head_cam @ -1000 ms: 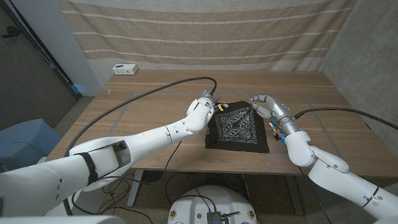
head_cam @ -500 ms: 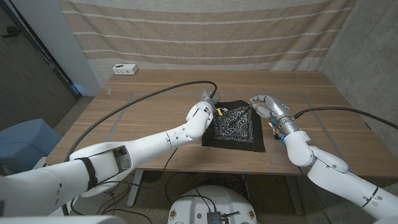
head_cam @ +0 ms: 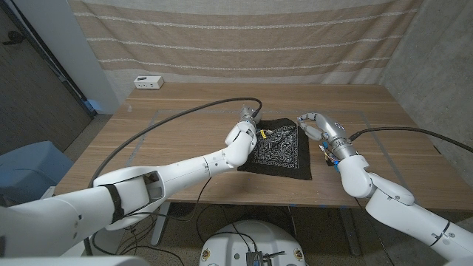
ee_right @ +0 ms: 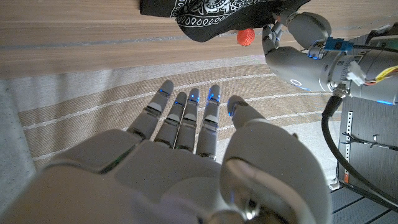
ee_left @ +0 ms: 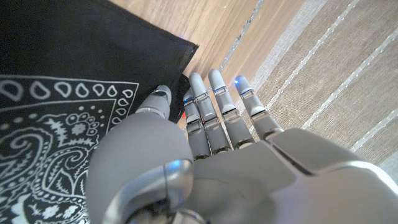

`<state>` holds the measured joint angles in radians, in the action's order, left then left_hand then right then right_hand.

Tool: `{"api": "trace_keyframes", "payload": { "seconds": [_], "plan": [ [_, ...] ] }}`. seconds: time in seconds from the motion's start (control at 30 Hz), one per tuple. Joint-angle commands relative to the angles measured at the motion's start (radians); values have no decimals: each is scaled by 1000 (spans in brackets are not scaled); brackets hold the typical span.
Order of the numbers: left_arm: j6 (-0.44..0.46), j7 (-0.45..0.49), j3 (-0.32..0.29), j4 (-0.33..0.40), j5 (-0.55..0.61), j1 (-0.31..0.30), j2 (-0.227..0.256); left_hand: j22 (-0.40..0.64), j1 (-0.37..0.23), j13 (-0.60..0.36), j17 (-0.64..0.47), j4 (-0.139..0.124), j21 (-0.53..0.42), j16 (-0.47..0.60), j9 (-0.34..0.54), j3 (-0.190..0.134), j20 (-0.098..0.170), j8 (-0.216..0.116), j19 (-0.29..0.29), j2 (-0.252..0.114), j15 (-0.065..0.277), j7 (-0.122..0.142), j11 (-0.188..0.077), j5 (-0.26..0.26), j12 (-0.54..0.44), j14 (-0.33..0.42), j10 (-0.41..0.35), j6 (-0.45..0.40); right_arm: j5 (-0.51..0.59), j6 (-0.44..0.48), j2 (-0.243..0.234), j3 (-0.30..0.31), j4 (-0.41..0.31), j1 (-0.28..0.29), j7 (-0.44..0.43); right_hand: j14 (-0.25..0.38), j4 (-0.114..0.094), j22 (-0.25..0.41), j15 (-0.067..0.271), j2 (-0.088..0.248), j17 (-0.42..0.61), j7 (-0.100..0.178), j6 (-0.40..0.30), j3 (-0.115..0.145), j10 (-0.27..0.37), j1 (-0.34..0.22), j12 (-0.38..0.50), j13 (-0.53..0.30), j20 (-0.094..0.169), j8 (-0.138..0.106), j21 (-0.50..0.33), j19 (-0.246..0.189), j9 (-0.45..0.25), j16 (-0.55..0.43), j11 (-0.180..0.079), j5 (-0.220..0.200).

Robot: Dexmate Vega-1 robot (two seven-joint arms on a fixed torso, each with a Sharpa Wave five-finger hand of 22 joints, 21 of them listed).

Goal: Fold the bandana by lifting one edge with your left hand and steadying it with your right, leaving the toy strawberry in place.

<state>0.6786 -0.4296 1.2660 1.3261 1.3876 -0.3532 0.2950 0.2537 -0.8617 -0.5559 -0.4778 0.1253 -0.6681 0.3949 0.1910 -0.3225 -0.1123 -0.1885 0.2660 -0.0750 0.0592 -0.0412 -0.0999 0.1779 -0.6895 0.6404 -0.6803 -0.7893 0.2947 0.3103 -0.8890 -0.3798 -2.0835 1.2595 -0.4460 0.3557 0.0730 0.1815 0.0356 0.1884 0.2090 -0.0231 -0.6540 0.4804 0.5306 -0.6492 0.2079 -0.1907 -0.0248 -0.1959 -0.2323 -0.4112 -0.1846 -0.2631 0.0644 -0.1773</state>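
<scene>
Bandana (head_cam: 279,150) cloth, black with white swirls, lies spread on the wooden worktop (head_cam: 170,125) near its middle, with one part of it bunched up at the far edge. At the far left corner of the worktop sits a small white box (head_cam: 148,82), well apart from the cloth.

Next comes the left robot hand (head_cam: 247,131). It is at the left far edge of the bandana, right against the cloth. In the left wrist view this robot hand (ee_left: 186,155) has its fingers (ee_left: 214,106) held close together and nearly straight, and they reach over the bare wood just beside the dark corner of the bandana (ee_left: 68,93). The thumb lies on the cloth. A tiny bit of red shows between the fingers. I cannot tell if this robot hand has hold of the cloth or not.

A little toy strawberry (ee_right: 245,37), red, shows in the right wrist view just beside the bunched edge of the bandana (ee_right: 211,15) and close to the left robot hand (ee_right: 292,46). In the head view it is too small to make out.

Last is the right robot hand (head_cam: 316,124). It is just past the right far corner of the bandana, near the cloth, but it does not touch it. In the right wrist view this robot hand (ee_right: 186,155) has its fingers (ee_right: 186,118) stretched out and a little apart, and it holds nothing. A striped curtain (head_cam: 236,37) hangs behind the worktop.
</scene>
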Motion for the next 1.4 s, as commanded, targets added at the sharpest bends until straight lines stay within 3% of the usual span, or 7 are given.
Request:
{"api": "trace_keyframes", "payload": {
  "seconds": [0.03,0.13,0.23,0.57,0.7,1.0,1.4],
  "plan": [
    [8,-36,53,-111,15,30,-45,5,-72,-16,-17,44,-33,37,7,-33,15,-40,33,-36,75,28,-5,4,-55,74,-86,-137,1,5,-4,1,10,-10,3,12,3,1,1,0,2,-3,-13,2,10,-13,3,0,-2,-7,3,-10,-4,-8,-3,-3],
    [5,6,53,-103,-5,26,-37,8,-181,-50,-49,59,-74,88,28,-63,29,-92,62,-60,111,41,-6,6,-122,151,-169,-307,4,11,-4,-2,10,-15,6,15,3,1,1,0,2,-2,-15,2,12,-13,3,0,0,-7,2,-11,-4,-9,-3,-2],
    [-4,29,54,-90,-22,25,-27,9,-221,-67,-70,60,-88,107,43,-67,28,-106,65,-62,109,14,1,8,-142,157,-179,-338,4,11,-4,-3,12,-17,6,16,3,1,1,0,2,-2,-15,2,13,-13,3,0,0,-6,3,-12,-4,-9,-2,-2],
    [-64,146,-40,97,-162,-22,63,24,-262,-147,-164,31,-123,167,121,-61,11,-134,24,-99,80,-9,12,21,-180,123,-125,-302,3,10,-2,-8,18,-22,5,16,4,1,1,0,2,-1,-18,2,16,-15,2,0,-5,-5,3,-13,-4,-8,-1,-2],
    [-82,189,-116,228,-237,-57,109,31,-259,-202,-153,42,-159,167,168,-63,28,-194,37,-49,96,-25,7,45,-230,173,-159,-356,3,5,-2,-10,21,-25,5,15,4,1,0,0,2,-2,-18,2,17,-16,2,0,-4,-5,3,-13,-4,-7,-1,-2],
    [-135,315,-227,459,-286,-142,190,34,-276,-242,-173,53,-169,179,194,-64,26,-214,6,-24,86,-44,14,67,-257,166,-157,-375,-4,0,2,-5,18,-19,-5,16,4,1,1,0,3,-2,-18,2,17,-16,1,0,-4,-3,3,-15,-4,-7,-1,-2],
    [-208,292,-302,579,-296,-187,216,48,-288,-319,-219,50,-174,181,220,-57,6,-227,-100,14,65,-35,11,101,-269,74,-47,-401,-2,9,7,-1,8,-10,-16,16,2,1,2,1,4,-2,-19,0,15,-14,-1,0,-3,-1,3,-16,-4,-6,-4,-2]
  ]
}}
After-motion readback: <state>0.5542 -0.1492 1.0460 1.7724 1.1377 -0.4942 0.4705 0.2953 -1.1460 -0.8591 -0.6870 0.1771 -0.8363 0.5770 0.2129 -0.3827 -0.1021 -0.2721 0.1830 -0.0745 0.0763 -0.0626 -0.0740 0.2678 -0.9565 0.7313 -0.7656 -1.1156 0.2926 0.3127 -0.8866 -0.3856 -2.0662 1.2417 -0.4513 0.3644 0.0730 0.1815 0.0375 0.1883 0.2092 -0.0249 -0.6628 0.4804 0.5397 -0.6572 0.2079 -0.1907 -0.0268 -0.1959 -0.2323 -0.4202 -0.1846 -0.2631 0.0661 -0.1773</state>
